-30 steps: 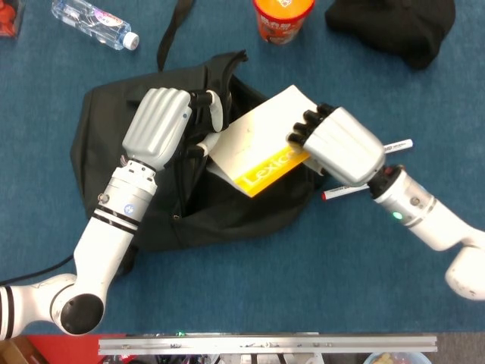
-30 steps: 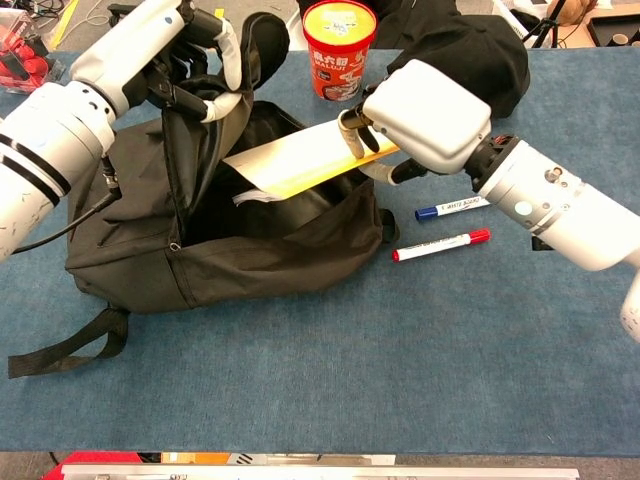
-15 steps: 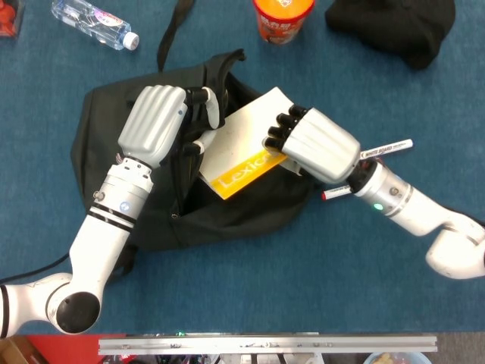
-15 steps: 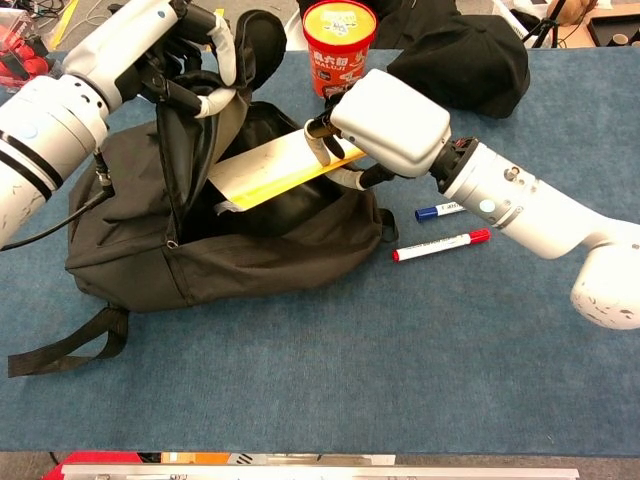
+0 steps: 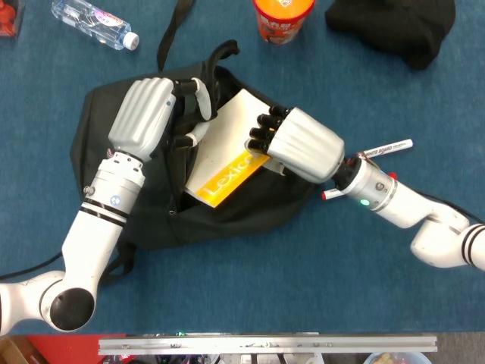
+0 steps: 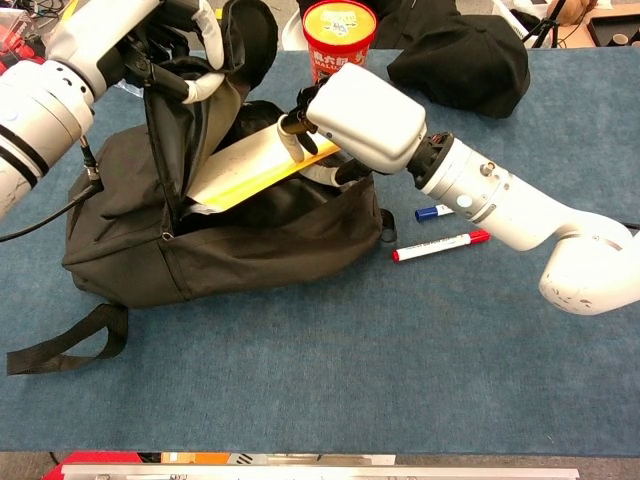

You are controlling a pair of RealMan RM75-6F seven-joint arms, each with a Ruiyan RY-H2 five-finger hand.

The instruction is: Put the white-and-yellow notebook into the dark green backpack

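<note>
Left hand (image 5: 144,114) grips the top flap of the dark green backpack (image 5: 114,129), fingers curled round the fabric edge, pulling it up & back so the mouth gapes; in chest view the same hand (image 6: 165,25) holds the flap upright. Just right of it, the white-and-yellow notebook (image 5: 227,148) slants down into the opening, yellow lower corner already inside the mouth, white upper part sticking out. Right hand (image 5: 292,140) clamps the notebook's upper right edge, dark fingertips (image 5: 261,133) over the cover, thumb hidden underneath. Vs 1 s ago: right hand is further left, notebook tilted steeper & deeper into the bag, left hand has lifted the flap higher & wider. Around: water bottle (image 5: 95,23) far up-left of the left hand, orange-red cup (image 5: 283,17) above the right hand, black cloth bundle (image 5: 394,26) up-right of it. Behind the right wrist lie two markers on the blue table (image 5: 303,288): blue-capped marker (image 6: 440,211) & red-capped marker (image 6: 442,245), well apart from the bag mouth. Backpack's front lip sits below the notebook's lower edge.
</note>
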